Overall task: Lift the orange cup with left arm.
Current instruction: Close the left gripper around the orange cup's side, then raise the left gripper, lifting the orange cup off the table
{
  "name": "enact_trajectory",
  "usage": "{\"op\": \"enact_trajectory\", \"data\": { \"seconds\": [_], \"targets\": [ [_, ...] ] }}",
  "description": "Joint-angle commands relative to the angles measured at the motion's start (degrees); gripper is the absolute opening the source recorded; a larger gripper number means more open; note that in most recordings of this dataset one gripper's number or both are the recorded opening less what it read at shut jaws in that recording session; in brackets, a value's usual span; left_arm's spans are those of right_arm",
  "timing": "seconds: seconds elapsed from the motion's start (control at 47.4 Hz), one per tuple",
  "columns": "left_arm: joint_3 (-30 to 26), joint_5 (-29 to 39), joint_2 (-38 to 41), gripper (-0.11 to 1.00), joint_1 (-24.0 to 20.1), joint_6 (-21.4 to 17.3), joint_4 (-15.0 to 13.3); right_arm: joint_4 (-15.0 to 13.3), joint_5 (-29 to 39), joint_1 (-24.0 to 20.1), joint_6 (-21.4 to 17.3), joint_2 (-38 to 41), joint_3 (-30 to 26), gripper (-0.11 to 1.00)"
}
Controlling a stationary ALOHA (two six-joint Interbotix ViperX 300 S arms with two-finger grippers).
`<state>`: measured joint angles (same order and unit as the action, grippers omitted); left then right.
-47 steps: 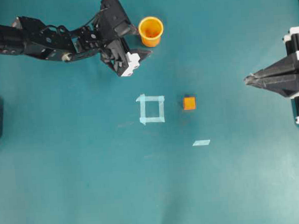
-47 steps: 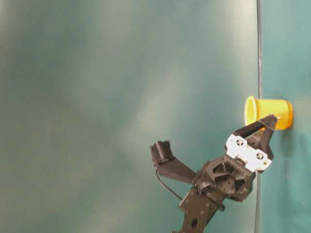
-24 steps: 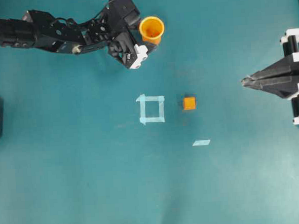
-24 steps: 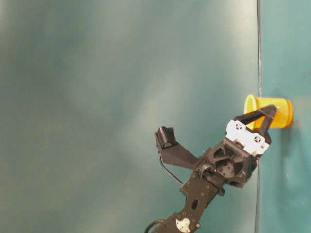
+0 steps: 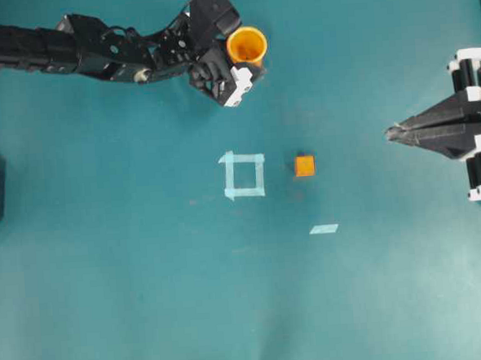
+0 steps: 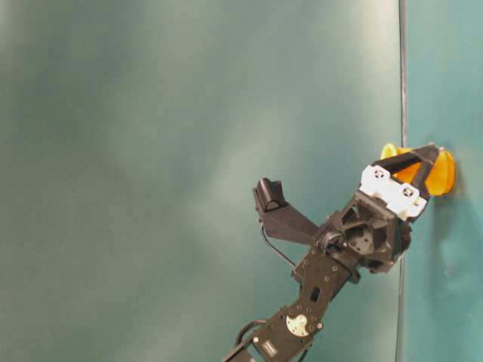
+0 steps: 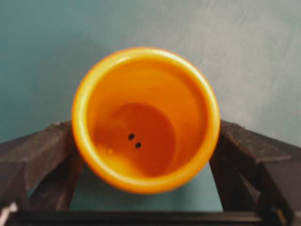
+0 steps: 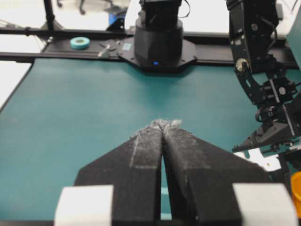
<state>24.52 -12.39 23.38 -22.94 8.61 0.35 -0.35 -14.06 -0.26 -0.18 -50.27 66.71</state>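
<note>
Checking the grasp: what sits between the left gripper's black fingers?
The wrist view shows the round yellow-orange plastic cup between the left gripper's fingers.
</note>
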Motion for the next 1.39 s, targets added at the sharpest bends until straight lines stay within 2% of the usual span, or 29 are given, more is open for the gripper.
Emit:
{"op": "enact_trajectory", "data": {
  "seconds": [0.0, 0.127, 0.253, 0.295, 0.633, 1.013, 1.372],
  "targets": [
    [-1.58, -0.35, -0.79, 0.86, -0.09, 0.18, -0.09, -0.09, -0.53, -0.09, 0.09, 0.26, -1.49, 0.00],
    [-1.32, -0.26, -0.79, 0.82, -0.26, 0.09, -0.18, -0.09, -0.26, -0.09, 0.00, 0.26, -1.49, 0.00],
    [-0.79, -0.44, -1.05, 0.65, -0.26, 0.18, -0.09, -0.09, -0.26, -0.09, 0.00, 0.26, -1.49, 0.00],
    [-0.70, -0.44, -1.14, 0.63, -0.09, 0.18, -0.09, -0.18, -0.26, -0.09, 0.00, 0.26, -1.49, 0.00],
    [0.35, 0.79, -4.92, 0.63, 0.44, -0.09, 0.00, -0.09, -0.18, -0.09, 0.00, 0.35, -1.49, 0.00],
    [0.26, 9.49, -14.24, 0.63, 0.53, -0.97, 0.35, -0.09, -0.26, -0.26, -0.18, 0.35, -1.76, 0.00],
    [-0.44, 12.92, -20.83, 0.63, 0.53, -2.29, 0.44, -0.09, -0.26, -0.53, -0.26, 0.35, -1.93, 0.00]
  ]
}}
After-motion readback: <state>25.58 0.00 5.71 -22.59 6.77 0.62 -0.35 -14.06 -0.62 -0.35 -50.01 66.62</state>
